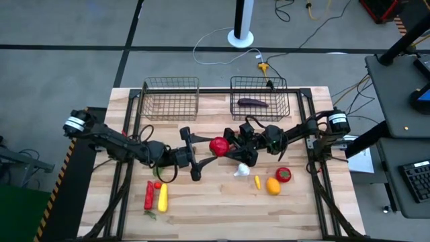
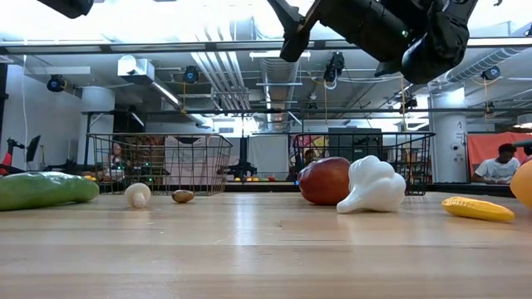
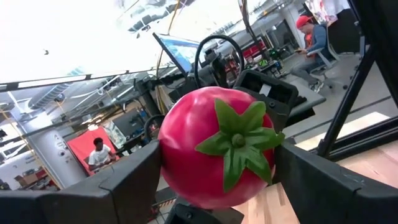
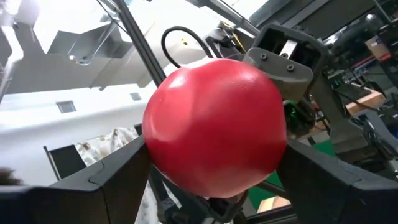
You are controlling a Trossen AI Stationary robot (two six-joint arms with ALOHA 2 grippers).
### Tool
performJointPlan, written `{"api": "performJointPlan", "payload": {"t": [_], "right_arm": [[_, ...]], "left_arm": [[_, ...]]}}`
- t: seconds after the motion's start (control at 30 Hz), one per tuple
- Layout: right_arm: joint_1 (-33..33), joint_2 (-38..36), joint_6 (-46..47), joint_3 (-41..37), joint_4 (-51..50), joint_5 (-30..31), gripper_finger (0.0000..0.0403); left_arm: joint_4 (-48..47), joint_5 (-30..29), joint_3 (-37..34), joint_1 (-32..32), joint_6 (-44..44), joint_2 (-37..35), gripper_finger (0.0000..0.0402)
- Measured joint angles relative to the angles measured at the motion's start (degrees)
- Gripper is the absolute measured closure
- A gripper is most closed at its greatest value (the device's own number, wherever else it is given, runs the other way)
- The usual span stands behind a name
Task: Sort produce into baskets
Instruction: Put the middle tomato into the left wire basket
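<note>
Two claws meet over the middle of the bench [image 1: 201, 208] with one red tomato [image 1: 218, 146] between them. The left claw [image 1: 201, 153] reaches in from the left edge, its wide-set fingers [image 3: 134, 177] flanking the fruit, whose green stem cap faces that arm's camera. The right claw [image 1: 236, 144] comes from the right edge, and its fingers [image 4: 118, 171] bracket the smooth round side of the same tomato; both pairs press against it, so each holds it.

Just beyond, toward the front edge, lies a white garlic bulb [image 1: 242, 170], then a small yellow piece [image 1: 257, 182], an orange fruit [image 1: 273, 186] and a second red tomato [image 1: 283, 175]. Near the front left corner sit a long red pepper [image 1: 148, 195] and a yellow corn cob [image 1: 162, 197].

Along the back edge stand two wire baskets: the left basket [image 1: 170, 84] and the right basket [image 1: 259, 82], which holds a purple eggplant [image 1: 252, 103].

From bench height the claws are cut off at the top, and a green cucumber [image 2: 46, 189] is cropped at the side.
</note>
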Motion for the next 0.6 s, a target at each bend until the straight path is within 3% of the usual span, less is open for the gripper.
{"api": "performJointPlan", "payload": {"t": [0.33,0.6], "right_arm": [[-0.02,-0.04,-0.01,0.0,-0.02,0.76,0.0094],[0.0,-0.09,-0.13,0.05,-0.06,1.76,0.0094]], "left_arm": [[1.83,0.13,0.0,0.07,-1.22,0.71,0.0098],[2.39,0.16,0.0,0.21,3.92,0.82,0.0076]]}}
